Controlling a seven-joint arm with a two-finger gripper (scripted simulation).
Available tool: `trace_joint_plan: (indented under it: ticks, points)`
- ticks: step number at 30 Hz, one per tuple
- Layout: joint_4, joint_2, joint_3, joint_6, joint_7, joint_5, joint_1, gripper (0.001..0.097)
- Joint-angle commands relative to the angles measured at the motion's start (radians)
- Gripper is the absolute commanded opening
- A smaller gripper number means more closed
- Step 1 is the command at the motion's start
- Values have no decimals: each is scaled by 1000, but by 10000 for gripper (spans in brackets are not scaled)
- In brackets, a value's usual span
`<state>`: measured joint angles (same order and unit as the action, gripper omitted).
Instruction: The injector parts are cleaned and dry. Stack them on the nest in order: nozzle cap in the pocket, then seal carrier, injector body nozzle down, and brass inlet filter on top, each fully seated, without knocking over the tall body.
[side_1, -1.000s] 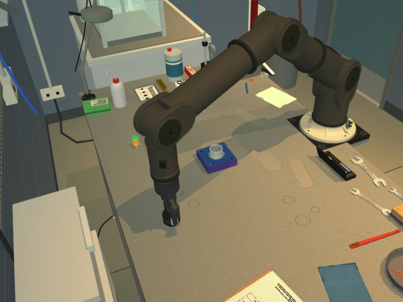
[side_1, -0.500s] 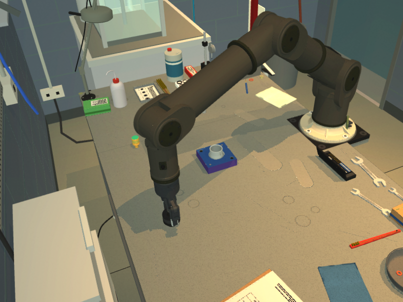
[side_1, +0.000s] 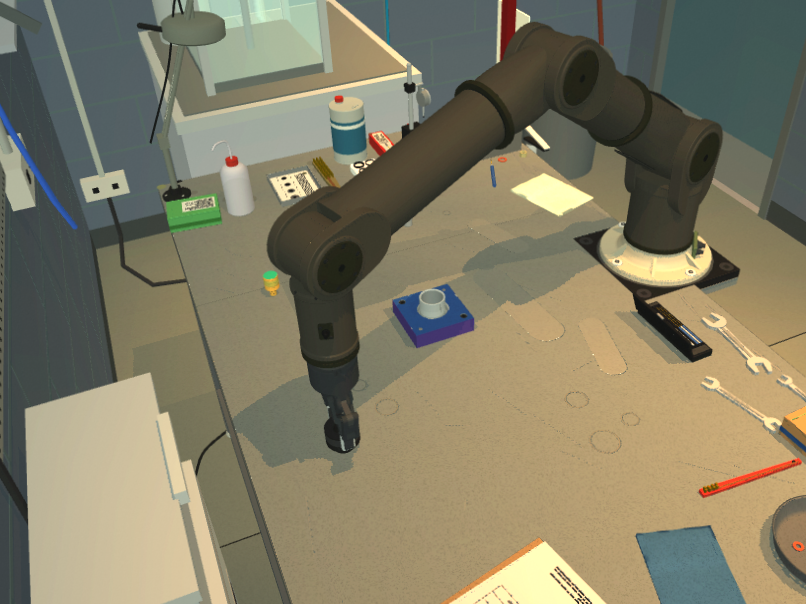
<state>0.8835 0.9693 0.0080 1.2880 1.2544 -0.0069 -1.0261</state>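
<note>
The blue nest (side_1: 432, 315) sits mid-table with a grey nozzle cap (side_1: 432, 302) standing in its pocket. My gripper (side_1: 342, 437) is low at the table's left edge, well left and in front of the nest. It reaches down around a small dark round part (side_1: 343, 442) standing on the table, probably the seal carrier. The fingers stand partly closed around the part, and it is not clear whether they grip it. A small brass part with a green top (side_1: 270, 282) stands on the table behind my arm. The tall injector body is not in view.
The table's left edge (side_1: 228, 403) runs close beside the gripper. A white cabinet (side_1: 97, 494) stands beyond it. Wrenches (side_1: 738, 338), a red brush (side_1: 748, 478) and a blue cloth (side_1: 689, 563) lie at the right. Bottles (side_1: 237, 185) stand at the back.
</note>
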Motion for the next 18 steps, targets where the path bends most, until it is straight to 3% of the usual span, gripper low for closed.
trace_joint_plan:
  ticks: [1, 18]
  points:
    - [-1, -1, 0, 0, 0, 0, 0, 580]
    - [-1, -1, 0, 0, 0, 0, 0, 240]
